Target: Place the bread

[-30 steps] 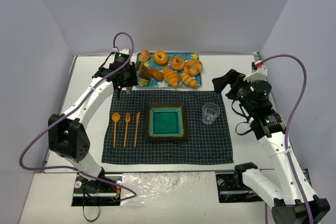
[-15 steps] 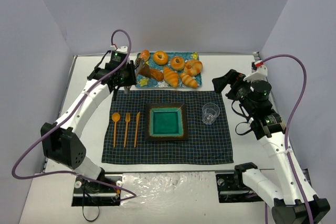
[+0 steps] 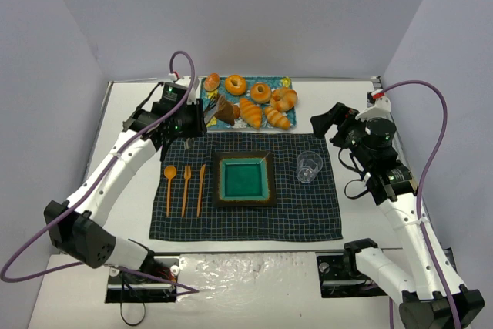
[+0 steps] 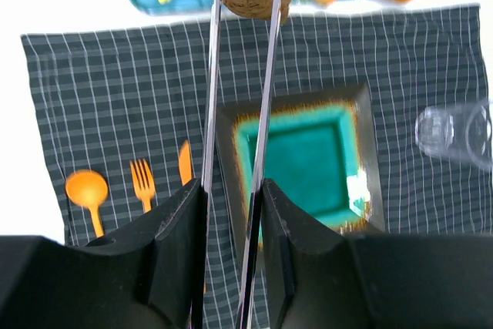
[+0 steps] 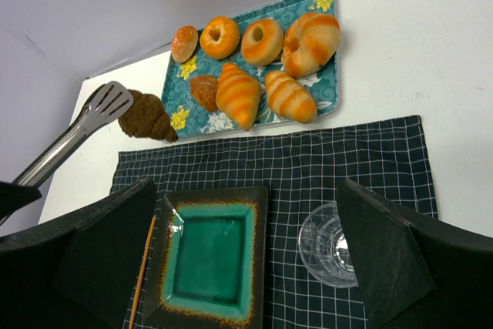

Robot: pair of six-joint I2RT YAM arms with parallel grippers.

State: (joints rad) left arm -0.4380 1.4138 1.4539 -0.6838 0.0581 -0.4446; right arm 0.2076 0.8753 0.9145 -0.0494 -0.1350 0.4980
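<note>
Beyond plate, far-left: bread pinched in tongs, clamped by L gripper. Pickup done; move + release onto plate (prob.) pending.

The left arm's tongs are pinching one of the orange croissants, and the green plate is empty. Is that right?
Not quite. The tongs in the left gripper are pinching the dark brown bread, not an orange croissant. The orange croissants lie on the tray. The right wrist view shows this best. The green plate is empty, as you said.
</note>
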